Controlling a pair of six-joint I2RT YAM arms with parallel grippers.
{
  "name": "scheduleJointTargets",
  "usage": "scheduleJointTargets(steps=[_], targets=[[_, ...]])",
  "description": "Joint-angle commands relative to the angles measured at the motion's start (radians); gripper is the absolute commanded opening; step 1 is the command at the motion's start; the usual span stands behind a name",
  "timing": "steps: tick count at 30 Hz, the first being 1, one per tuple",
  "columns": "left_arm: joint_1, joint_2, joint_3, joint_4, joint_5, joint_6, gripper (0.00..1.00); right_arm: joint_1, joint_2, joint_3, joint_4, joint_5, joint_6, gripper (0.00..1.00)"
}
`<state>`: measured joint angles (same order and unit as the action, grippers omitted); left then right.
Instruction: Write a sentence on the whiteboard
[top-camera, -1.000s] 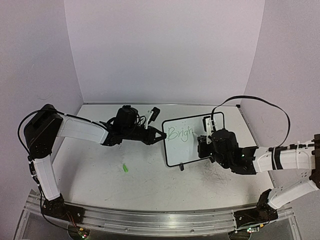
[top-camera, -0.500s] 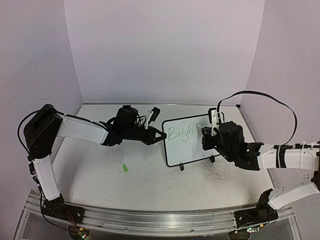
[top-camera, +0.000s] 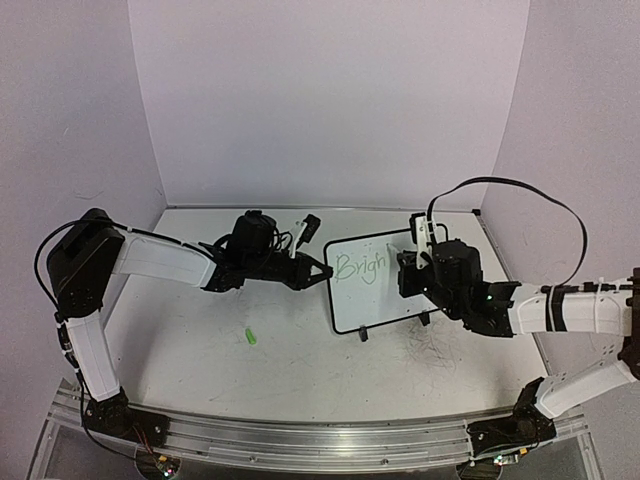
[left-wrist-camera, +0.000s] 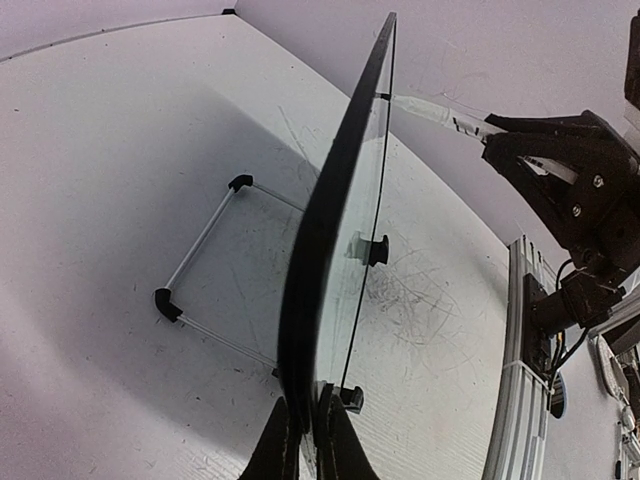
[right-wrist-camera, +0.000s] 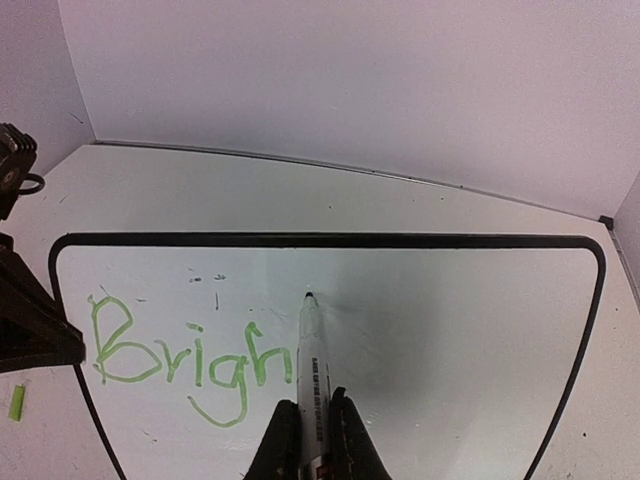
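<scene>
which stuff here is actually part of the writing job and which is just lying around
In the job: whiteboard, green writing "Brigh" on it, marker in the right gripper, left gripper clamping the board's edge.
Lying about: small green piece on the tabletop, maybe a cap; grey scribbles there.

Small whiteboard (top-camera: 385, 300), thin black frame, rounded corners, standing near upright on little black feet, unfinished light-green cursive sentence (top-camera: 360, 267) reading "Brigh", upper left
</scene>
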<state>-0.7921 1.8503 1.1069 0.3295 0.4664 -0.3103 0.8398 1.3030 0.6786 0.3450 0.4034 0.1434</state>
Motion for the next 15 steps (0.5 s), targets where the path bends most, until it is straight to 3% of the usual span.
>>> scheduleJointTargets(steps=[1, 15], targets=[[-0.001, -0.034, 0.032, -0.052, -0.038, 0.043, 0.0, -0.006, 0.017, 0.04, 0.02, 0.025, -0.001, 0.0], [-0.002, -0.034, 0.035, -0.053, -0.036, 0.043, 0.0, -0.005, -0.011, -0.008, -0.061, -0.011, 0.066, 0.0]])
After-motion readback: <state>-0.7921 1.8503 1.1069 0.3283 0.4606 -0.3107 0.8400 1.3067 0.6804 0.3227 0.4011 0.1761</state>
